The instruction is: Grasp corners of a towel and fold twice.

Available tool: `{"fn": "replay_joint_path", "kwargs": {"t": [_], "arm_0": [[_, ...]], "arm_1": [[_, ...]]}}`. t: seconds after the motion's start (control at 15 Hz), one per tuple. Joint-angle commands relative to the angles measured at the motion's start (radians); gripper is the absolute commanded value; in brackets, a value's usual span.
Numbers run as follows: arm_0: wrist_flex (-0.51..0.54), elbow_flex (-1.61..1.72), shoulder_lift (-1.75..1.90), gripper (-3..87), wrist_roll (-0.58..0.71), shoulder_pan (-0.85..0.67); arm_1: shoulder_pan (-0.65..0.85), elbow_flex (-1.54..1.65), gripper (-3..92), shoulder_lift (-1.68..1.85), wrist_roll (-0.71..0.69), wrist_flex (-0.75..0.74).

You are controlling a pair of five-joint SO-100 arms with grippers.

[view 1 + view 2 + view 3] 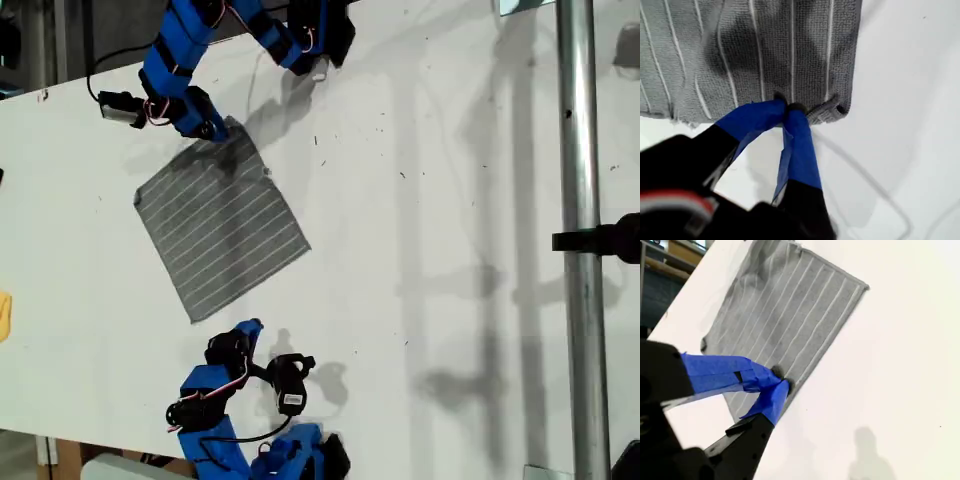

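Jaws of my first gripper point(787, 111) pinch the towel point(222, 230); second's point(777, 382) closed.

— What surrounds the work area?
— A white table point(450, 200) fills the exterior view. A metal pole point(580, 240) runs top to bottom near that view's right, with a black clamp point(600, 240) on it.
— Anything else?
— A yellow object point(4, 315) at the left edge.

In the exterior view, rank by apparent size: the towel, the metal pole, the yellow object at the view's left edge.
1. The towel, covering the widest area.
2. The metal pole: longer but thin, and maybe nearer the camera, so its rank is unsure.
3. The yellow object, cropped.
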Motion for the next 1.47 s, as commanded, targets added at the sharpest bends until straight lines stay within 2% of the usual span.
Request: {"fn": "replay_joint_path", "kwargs": {"t": [0.0, 0.33, 0.53, 1.07, 1.4], "arm_0": [[0.009, -0.048, 0.032, -2.9, 0.002, -0.008], [0.011, -0.044, 0.032, -2.9, 0.002, -0.012], [0.011, -0.043, 0.031, -2.9, 0.003, -0.015], [0.006, -0.026, 0.034, -2.9, -0.006, -0.005], [-0.005, 0.025, 0.080, -2.9, -0.021, 0.006]], "arm_1": [[0.005, -0.009, -0.3, -0.140, -0.015, -0.083], [-0.014, -0.005, -0.3, -0.178, -0.014, -0.095], [-0.101, 0.052, -0.3, -0.146, 0.020, -0.078], [-0.543, 0.146, -0.3, 0.012, 0.324, 0.060], [-0.868, 0.158, -0.3, 0.025, 0.598, 0.114]]}}
